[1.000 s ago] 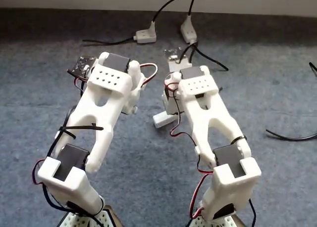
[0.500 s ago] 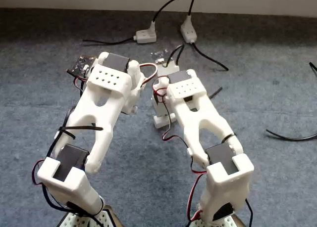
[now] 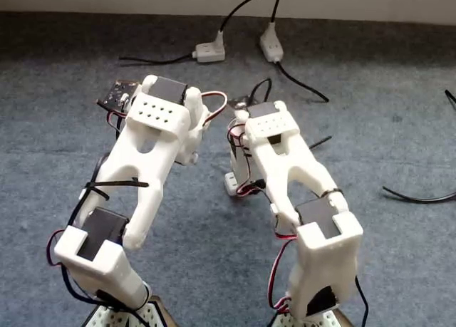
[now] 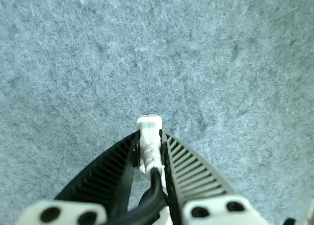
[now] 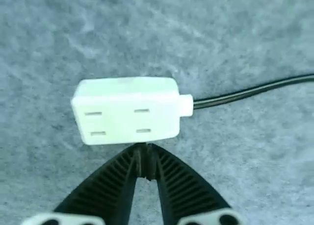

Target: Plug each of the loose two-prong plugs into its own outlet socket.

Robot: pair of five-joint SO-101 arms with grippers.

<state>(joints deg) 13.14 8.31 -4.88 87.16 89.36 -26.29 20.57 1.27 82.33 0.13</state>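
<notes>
My left gripper (image 4: 150, 147) is shut on a white two-prong plug (image 4: 149, 125), whose black cord runs back between the fingers; it hangs over bare grey carpet. My right gripper (image 5: 145, 155) is shut, its tips touching the long side of a white outlet block (image 5: 126, 110) that lies flat with its slots facing up. A black cord (image 5: 250, 91) leaves one end of the block. From above, the block (image 3: 231, 183) peeks out from under the right arm (image 3: 274, 131), close beside the left arm (image 3: 160, 120).
Two more white cord ends (image 3: 210, 53) (image 3: 271, 48) lie at the back near the wall, their black cables trailing off. Another black cable (image 3: 420, 196) crosses the carpet at the right.
The right arm has swung left and drawn nearer, and the white outlet block has slid with it. The left arm has stayed still.
</notes>
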